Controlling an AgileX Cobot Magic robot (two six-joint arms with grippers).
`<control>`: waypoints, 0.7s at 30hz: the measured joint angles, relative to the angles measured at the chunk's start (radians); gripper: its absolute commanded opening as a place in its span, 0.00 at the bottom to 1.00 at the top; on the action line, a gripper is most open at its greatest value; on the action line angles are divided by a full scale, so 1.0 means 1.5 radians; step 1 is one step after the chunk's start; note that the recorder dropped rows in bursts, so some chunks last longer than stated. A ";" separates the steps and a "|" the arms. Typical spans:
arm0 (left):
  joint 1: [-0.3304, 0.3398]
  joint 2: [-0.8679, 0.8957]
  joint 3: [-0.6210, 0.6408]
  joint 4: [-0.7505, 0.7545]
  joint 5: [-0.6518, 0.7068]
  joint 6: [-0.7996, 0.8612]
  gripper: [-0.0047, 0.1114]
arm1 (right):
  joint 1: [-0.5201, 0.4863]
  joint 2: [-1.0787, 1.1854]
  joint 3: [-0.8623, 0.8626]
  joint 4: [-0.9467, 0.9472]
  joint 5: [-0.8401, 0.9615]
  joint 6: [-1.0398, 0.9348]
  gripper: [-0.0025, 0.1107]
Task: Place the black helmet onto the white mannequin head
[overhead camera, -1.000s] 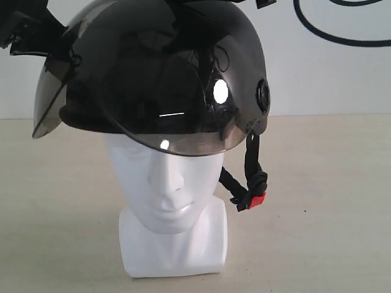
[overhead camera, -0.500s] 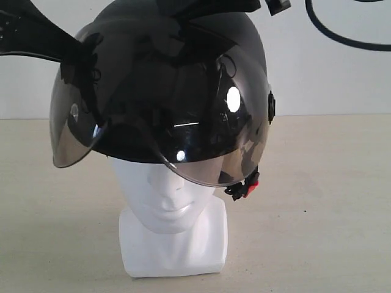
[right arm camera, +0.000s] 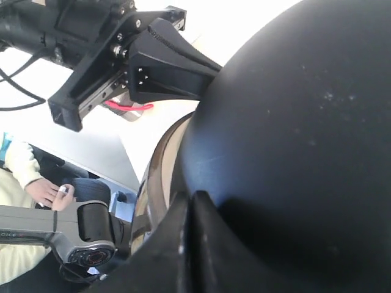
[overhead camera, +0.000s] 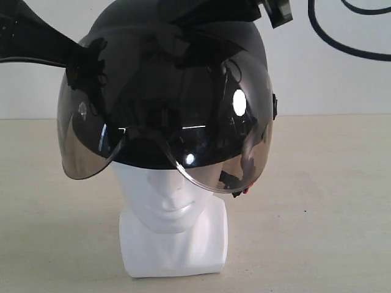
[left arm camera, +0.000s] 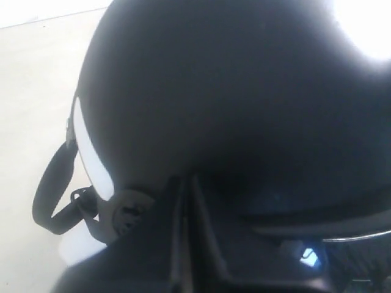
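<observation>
L gripper & R gripper both clamped on black helmet — over white mannequin head.

Exterior view: bright, even, soft light, prob. from above and in front. Round white glare spots on the visor of the black helmet. The white mannequin head is shaded under it, w/ only a faint shadow on the table. Focus is decent. Left wrist view: shell v. dark, close and blurred, one patch blown out white. Right wrist view: bkgd overexposed, shell crisp w/ dust specks.
</observation>
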 measured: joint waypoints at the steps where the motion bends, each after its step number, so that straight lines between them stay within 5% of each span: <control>1: 0.000 0.000 0.001 0.000 0.002 0.000 0.08 | 0.000 -0.006 0.010 0.003 -0.003 0.000 0.02; 21: 0.000 -0.039 0.033 -0.006 0.021 -0.007 0.08 | 0.000 -0.034 0.081 0.020 0.015 0.000 0.02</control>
